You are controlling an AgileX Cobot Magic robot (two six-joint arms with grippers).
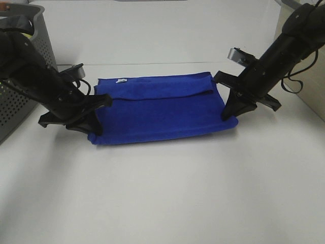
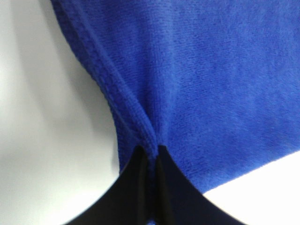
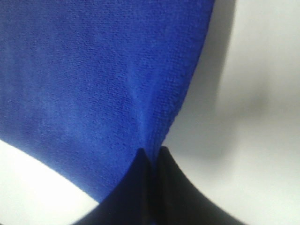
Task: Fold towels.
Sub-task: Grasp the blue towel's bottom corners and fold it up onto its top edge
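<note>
Your blue towel point(image 1: 162, 109) lies folded flat mid-tabletop point(image 1: 167, 193), white tag point(image 1: 121, 80) at its far edge; your left fingers point(image 2: 133, 187) pinch its near left corner; your right fingers point(image 3: 176, 187) pinch its near right corner; a grey basket point(image 1: 30, 76) stands far left.

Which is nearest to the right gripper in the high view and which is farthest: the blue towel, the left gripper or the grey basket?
1. blue towel: touching, its right end pinched in the shut right gripper.
2. left gripper: across the towel, shut on its left end.
3. grey basket: farthest, at the left edge of the view, beyond the left gripper.
</note>
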